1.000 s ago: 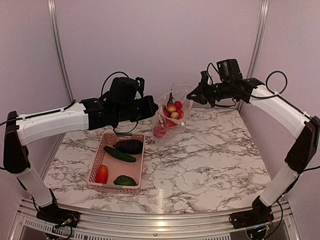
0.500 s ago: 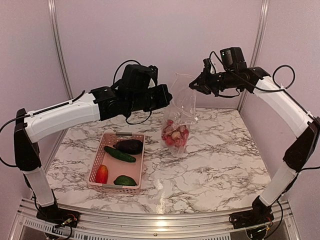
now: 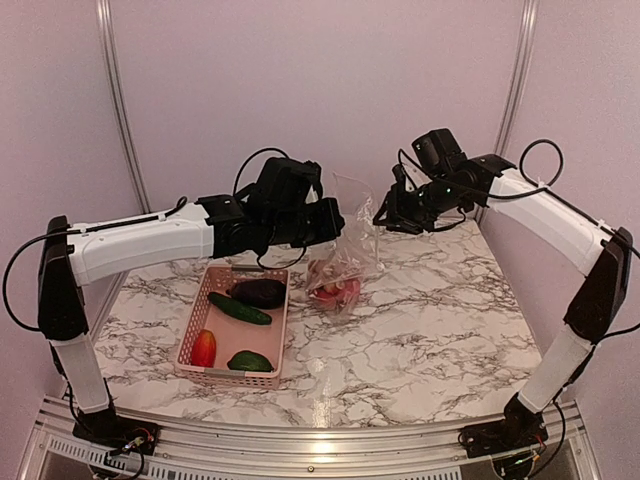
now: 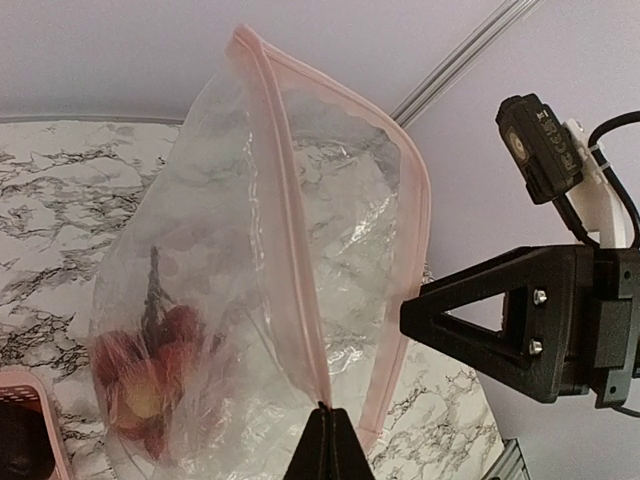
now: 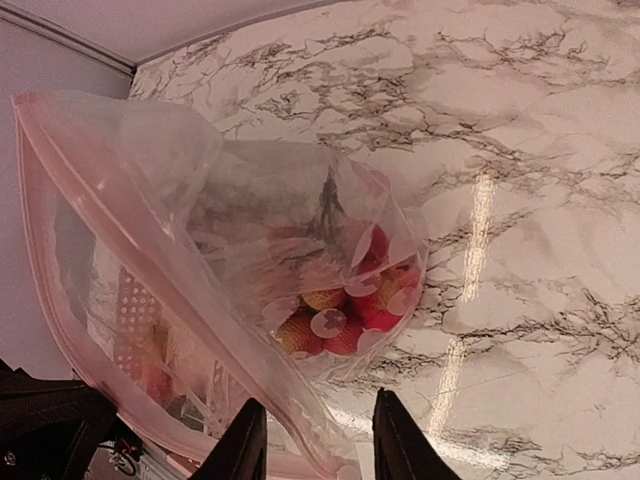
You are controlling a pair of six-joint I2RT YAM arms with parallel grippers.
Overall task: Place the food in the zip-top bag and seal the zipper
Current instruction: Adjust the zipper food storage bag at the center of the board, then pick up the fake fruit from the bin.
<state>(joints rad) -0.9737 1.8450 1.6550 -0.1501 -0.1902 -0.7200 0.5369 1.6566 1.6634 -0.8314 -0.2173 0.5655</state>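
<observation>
The clear zip-top bag (image 3: 347,250) hangs between both grippers, its bottom on the table. Red and yellow-red food (image 3: 335,286) lies in its bottom and also shows in the right wrist view (image 5: 345,305). My left gripper (image 3: 334,222) is shut on the pink zipper strip (image 4: 290,250) at the mouth's near end (image 4: 326,412). My right gripper (image 3: 384,216) is open, and the bag's rim (image 5: 300,415) runs between its spread fingers (image 5: 245,445). The mouth gapes open. An eggplant (image 3: 258,292), two cucumbers (image 3: 238,308) and a red-yellow piece (image 3: 203,348) lie in the basket.
The pink basket (image 3: 190,330) stands on the marble table left of the bag, under my left arm. Its corner shows in the left wrist view (image 4: 28,402). A pale wall and metal posts (image 3: 510,90) close the back.
The bag was already down half a second ago, with its food end near the table. Both grippers have dropped and moved closer together.
</observation>
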